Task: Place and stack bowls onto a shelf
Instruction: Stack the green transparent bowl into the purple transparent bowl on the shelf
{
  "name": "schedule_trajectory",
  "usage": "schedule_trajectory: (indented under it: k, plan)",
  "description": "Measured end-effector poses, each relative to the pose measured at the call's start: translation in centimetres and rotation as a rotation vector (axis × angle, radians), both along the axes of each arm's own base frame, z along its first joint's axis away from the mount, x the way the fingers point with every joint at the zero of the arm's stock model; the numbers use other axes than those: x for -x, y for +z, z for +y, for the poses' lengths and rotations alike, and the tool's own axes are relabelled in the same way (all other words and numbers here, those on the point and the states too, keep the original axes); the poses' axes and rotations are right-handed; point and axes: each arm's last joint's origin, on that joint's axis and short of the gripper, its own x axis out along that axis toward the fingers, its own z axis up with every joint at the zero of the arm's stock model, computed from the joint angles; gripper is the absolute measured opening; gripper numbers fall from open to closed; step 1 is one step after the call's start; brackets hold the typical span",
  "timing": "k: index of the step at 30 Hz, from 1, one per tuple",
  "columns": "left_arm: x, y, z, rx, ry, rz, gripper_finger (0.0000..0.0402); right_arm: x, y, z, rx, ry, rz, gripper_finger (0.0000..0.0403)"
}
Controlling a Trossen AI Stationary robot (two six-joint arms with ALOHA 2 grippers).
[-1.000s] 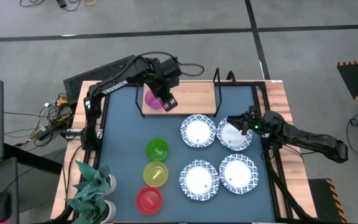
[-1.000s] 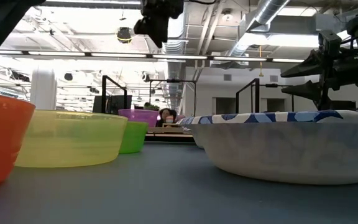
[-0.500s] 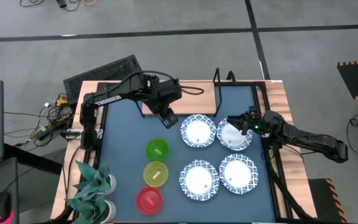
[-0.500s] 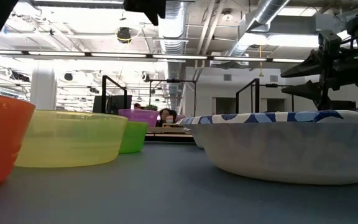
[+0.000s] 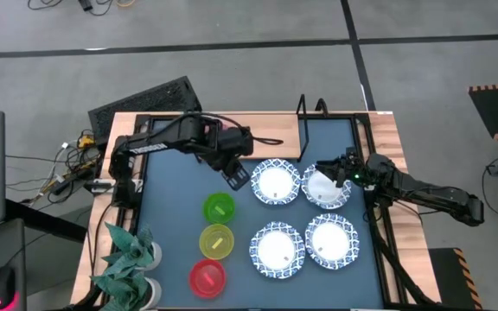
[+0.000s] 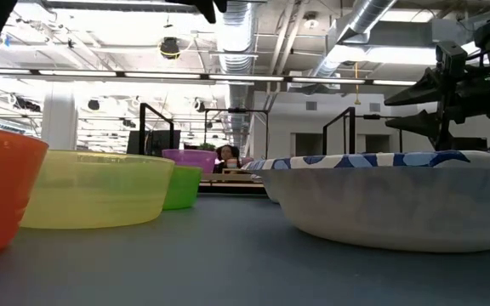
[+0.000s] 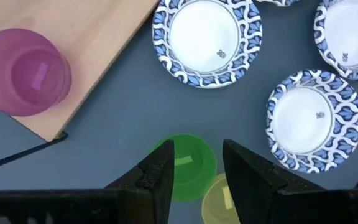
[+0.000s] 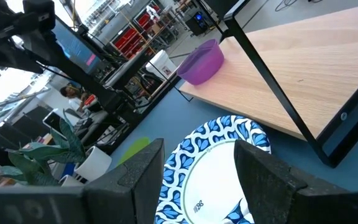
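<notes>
The shelf [image 5: 258, 138], a light wooden board with black metal frame ends, lies at the far side of the dark blue bench [image 5: 171, 233] with its long axis running left to right in the high view, its left part hidden there under the left arm. The purple bowl [image 7: 25, 71] stands mouth-up on the board near one corner, as the left wrist view shows. The left gripper [image 5: 234, 176] hangs above the bench between the shelf and the green bowl [image 5: 219, 207], its jaws spread with nothing between them and pointing down toward the green bowl's rim. A second ago this gripper was over the purple bowl on the shelf; it has since drawn off toward the near side, leaving that bowl where it stood. The green bowl, the yellow bowl [image 5: 216, 241] and the red bowl [image 5: 207, 276] stand in a line, each apart from the next, mouths up. Four white bowls with blue patterned rims sit in a two-by-two block to the right: far left [image 5: 276, 183], far right [image 5: 326, 188], near left [image 5: 276, 249] and near right [image 5: 331, 241]. The right gripper [image 5: 332, 169] hovers over the far right patterned bowl with jaws spread; it looks clear of the rim, though the view is too small to be sure. It has not shifted since the earlier frames.
</notes>
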Motion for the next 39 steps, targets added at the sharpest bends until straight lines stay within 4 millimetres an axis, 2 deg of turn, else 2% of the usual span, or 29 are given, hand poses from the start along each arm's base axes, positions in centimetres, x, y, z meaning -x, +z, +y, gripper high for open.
schedule_trajectory:
  k: [5,16,29,39]
  plan:
    - [-0.1,-0.5,-0.3,-0.004,-0.007,0.022,0.0121,0.0,0.0,0.0,0.0,0.0,0.0,0.022]
    - [-1.0,-5.6,-0.5,0.037,-0.048,0.212,0.0121,0.0,0.0,0.0,0.0,0.0,0.0,0.022]
    - [-2.0,-7.8,-1.3,0.019,-0.092,0.129,0.0121,0.0,0.0,0.0,0.0,0.0,0.0,0.022]
    - [0.1,-8.0,-1.8,0.026,-0.042,0.019,0.0121,0.0,0.0,0.0,0.0,0.001,0.0,0.022]
